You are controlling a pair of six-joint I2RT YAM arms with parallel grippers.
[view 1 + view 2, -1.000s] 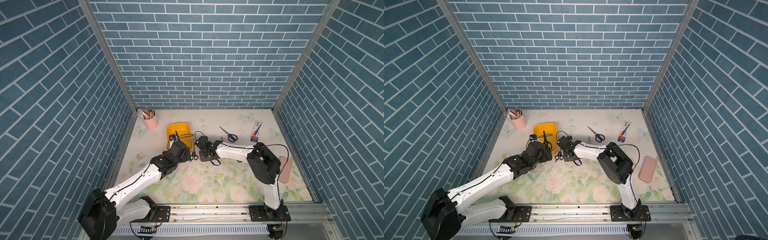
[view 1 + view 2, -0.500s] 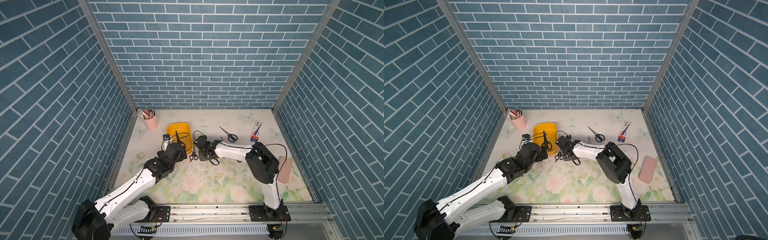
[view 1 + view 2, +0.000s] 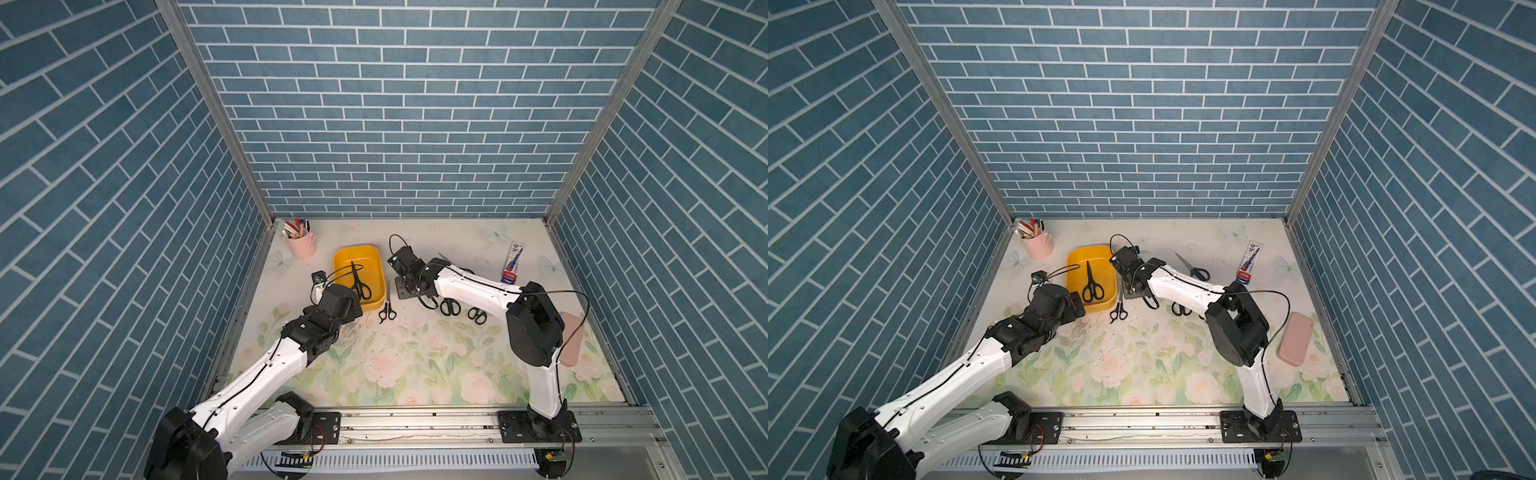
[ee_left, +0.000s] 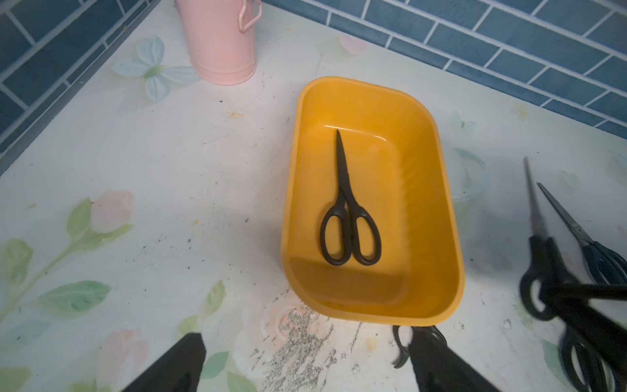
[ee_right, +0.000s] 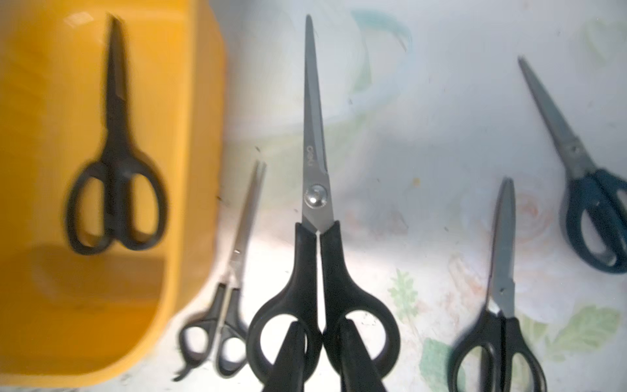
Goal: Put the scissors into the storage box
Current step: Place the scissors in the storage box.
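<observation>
Near the middle of a top view, just right of the storage box [image 3: 1075, 257], the fingers [image 5: 291, 356] of the right gripper [image 5: 320, 325] are being pressed onto the handles of the big black scissors [image 5: 317, 190], one through each loop. Small scissors [image 3: 1118, 309] are lying between that pair and the box, and one black pair [image 3: 1092, 282] is lying inside it. At its lower left edge, the left gripper [image 4: 307, 334] is being held wide open.

Six pairs of scissors [image 5: 317, 200] are here: five with black handles, one with blue handles [image 5: 599, 185]. There is one yellow box [image 4: 427, 203], one pink cup [image 4: 220, 44], one flat packet [image 3: 514, 264] and one pink case [image 3: 1296, 338].
</observation>
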